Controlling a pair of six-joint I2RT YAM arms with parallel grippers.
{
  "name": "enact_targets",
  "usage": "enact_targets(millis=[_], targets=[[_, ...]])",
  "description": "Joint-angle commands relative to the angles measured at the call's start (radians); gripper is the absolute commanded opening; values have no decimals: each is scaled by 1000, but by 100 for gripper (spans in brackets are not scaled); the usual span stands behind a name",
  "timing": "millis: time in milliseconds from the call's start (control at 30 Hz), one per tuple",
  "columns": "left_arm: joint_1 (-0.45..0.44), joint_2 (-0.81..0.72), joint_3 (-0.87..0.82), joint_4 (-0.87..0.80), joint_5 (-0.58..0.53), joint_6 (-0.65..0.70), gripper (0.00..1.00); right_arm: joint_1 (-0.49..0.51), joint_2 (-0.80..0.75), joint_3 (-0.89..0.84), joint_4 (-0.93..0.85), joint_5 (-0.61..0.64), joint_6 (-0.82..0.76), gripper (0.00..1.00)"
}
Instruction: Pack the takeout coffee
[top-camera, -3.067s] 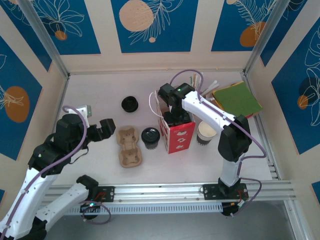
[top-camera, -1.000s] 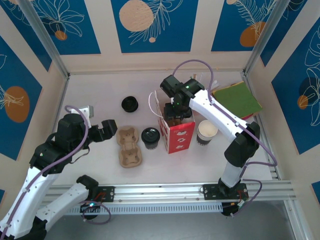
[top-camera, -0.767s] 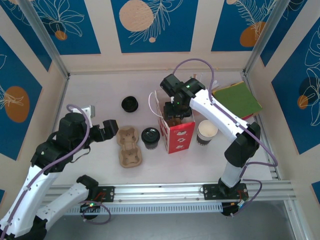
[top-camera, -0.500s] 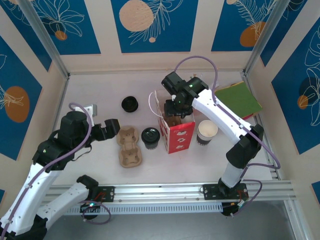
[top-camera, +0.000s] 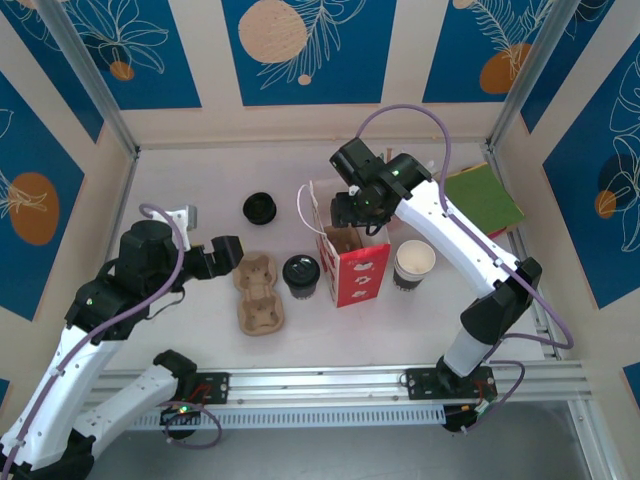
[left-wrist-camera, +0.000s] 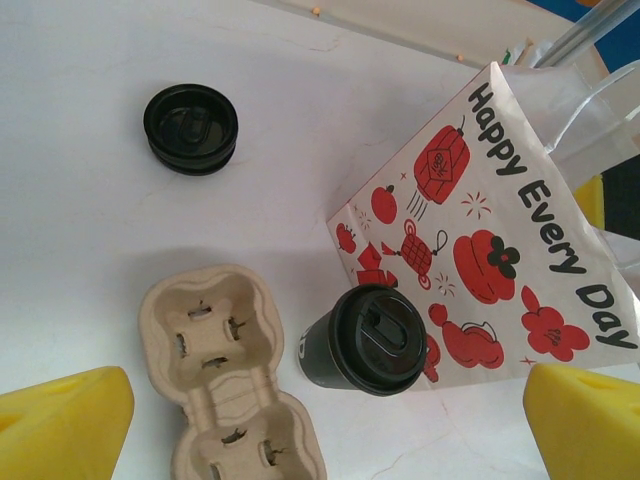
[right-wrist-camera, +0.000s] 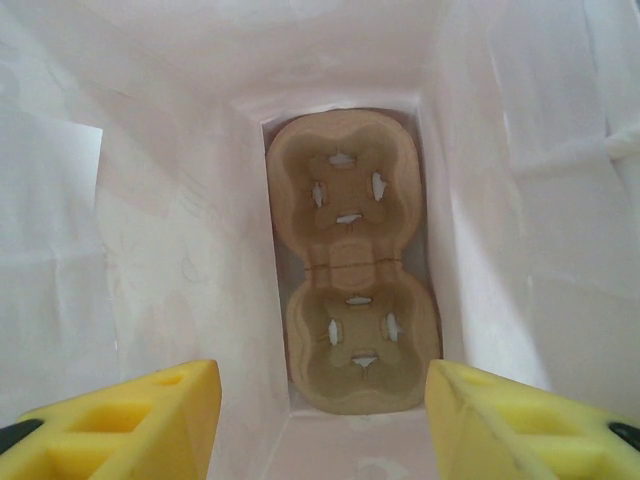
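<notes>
Jaws gape over a white table (top-camera: 220, 170) between blue-patterned walls (top-camera: 340, 60).

I work on a white table (top-camera: 190, 170), matt and faintly scuffed. The light on it is even, so shadows lie soft and short. Three walls close it in. The back wall (top-camera: 310, 118) is cream along its foot, with blue panels (top-camera: 345, 70) above, drawn over with white leaf outlines; the middle one carries a peach disc (top-camera: 272, 30). The left side wall (top-camera: 45, 130) and the right side wall (top-camera: 600, 120) bear similar blue panels with orange discs. Slanting aluminium posts (top-camera: 92, 85) rise from the two back corners. An aluminium rail (top-camera: 320, 380) runs along the near edge.
</notes>
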Motion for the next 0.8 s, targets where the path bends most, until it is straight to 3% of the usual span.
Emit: enact_targets(millis=[0, 767], targets=[[7, -11, 7, 23, 17, 20, 100, 8, -42, 14, 5, 17, 17, 56], [7, -17, 0, 19, 10, 13, 100, 8, -77, -9, 37, 32, 15, 56]])
